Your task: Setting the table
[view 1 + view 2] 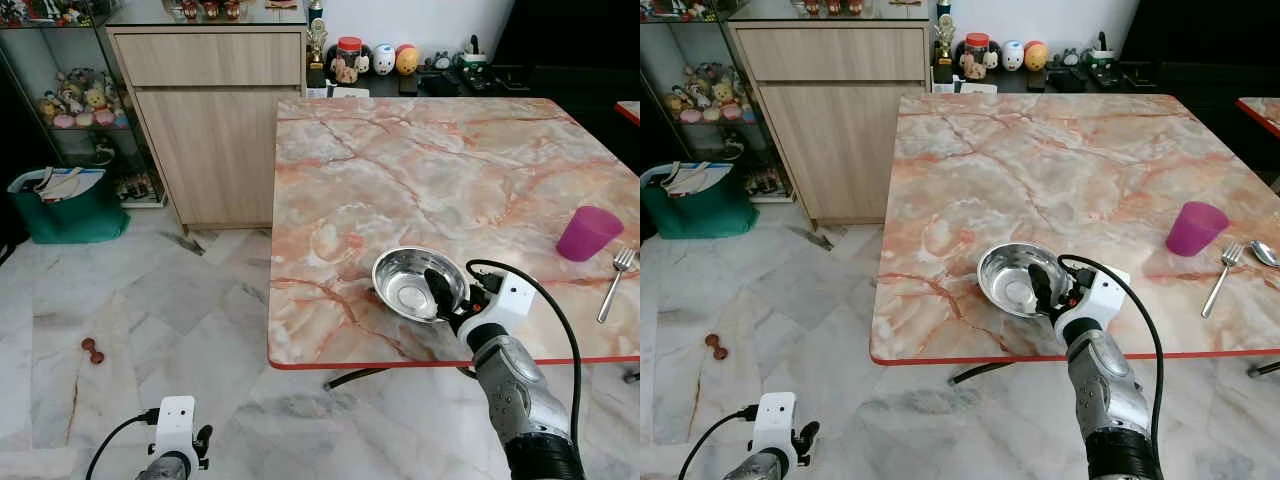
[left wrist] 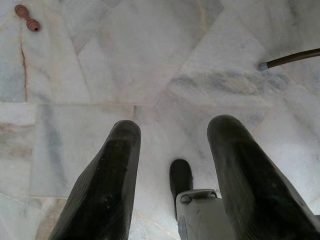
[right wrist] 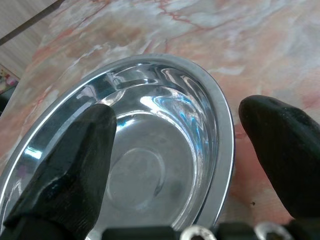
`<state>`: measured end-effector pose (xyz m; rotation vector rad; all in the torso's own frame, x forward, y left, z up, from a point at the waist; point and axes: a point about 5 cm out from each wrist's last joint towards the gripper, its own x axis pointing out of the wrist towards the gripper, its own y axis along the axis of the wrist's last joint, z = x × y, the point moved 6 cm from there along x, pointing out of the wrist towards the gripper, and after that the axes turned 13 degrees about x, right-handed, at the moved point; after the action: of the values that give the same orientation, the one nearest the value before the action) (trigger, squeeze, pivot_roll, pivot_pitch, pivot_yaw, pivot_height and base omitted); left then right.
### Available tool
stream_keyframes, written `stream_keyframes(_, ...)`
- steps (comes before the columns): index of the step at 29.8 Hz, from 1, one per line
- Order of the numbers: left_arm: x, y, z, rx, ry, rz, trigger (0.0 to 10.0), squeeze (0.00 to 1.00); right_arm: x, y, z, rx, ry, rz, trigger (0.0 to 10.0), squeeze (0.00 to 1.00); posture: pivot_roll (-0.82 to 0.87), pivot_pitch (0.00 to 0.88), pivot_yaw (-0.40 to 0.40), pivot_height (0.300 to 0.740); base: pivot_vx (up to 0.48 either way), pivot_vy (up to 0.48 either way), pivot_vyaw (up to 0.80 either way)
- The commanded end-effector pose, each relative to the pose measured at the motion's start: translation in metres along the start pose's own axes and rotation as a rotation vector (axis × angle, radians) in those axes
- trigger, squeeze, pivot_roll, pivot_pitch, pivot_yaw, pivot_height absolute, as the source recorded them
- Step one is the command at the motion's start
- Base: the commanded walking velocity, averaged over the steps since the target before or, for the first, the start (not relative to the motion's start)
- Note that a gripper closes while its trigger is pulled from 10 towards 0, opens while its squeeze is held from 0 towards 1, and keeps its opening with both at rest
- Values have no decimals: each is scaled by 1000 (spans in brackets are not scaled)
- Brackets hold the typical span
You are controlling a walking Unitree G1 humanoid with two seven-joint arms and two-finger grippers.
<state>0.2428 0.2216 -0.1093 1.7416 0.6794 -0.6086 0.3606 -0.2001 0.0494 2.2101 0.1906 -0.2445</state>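
Note:
A shiny steel bowl [image 1: 405, 283] sits on the marble table [image 1: 420, 160], close to its front edge. My right gripper [image 1: 452, 300] is open and straddles the bowl's near right rim. In the right wrist view one finger [image 3: 75, 150] is inside the bowl [image 3: 150, 150] and the other finger [image 3: 280, 140] is outside, a little off the rim. A purple cup [image 1: 588, 232] stands at the table's right side, with a fork [image 1: 615, 280] in front of it and a spoon [image 1: 1267, 253] beside the fork. My left gripper [image 2: 172, 132] hangs open high over the floor.
A wooden cabinet [image 1: 215, 120] stands left of the table's far corner. A green bag [image 1: 65, 205] and a glass shelf of toys [image 1: 75, 100] are at the far left. A small brown object [image 1: 92, 350] lies on the marble floor. A table leg [image 2: 290, 59] reaches the floor.

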Motion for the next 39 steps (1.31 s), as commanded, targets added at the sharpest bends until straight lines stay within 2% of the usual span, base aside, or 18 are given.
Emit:
stream_keyframes(1,-1,-5,-1,-1,7,-19,10000,0,2,0,-2,19,4,-7,10000,0,-46,0,-45,740,0,0,0)
stream_keyframes(16,-1,-4,-2,-1,7,-17,10000,0,3,-12,0,57,-15,-26,10000,0,-43,0,-41,740,0,0,0)
stream_keyframes(33,-1,-4,-2,5,10,-15,10000,0,7,-12,0,58,-40,-11,10000,0,-42,0,-41,740,0,0,0)
stream_keyframes(34,-1,-4,-2,5,10,-15,10000,0,7,-11,0,56,-40,-8,8824,0,-43,0,-42,740,0,0,0)
stream_keyframes(35,-1,-4,-2,5,10,-15,10000,0,7,-11,0,56,-40,-6,3608,0,-43,0,-42,740,0,0,0)
stream_keyframes(36,-1,-4,-2,5,10,-15,10000,0,7,-10,0,56,-41,-5,3608,0,-43,0,-42,740,0,0,0)
stream_keyframes(37,-1,-4,-2,5,10,-15,10000,0,7,-10,0,56,-42,-4,1176,0,-43,0,-42,740,0,0,0)
stream_keyframes(39,-1,-4,-2,5,9,-15,10000,0,8,-10,0,56,-42,-2,549,0,-44,0,-41,740,0,0,0)
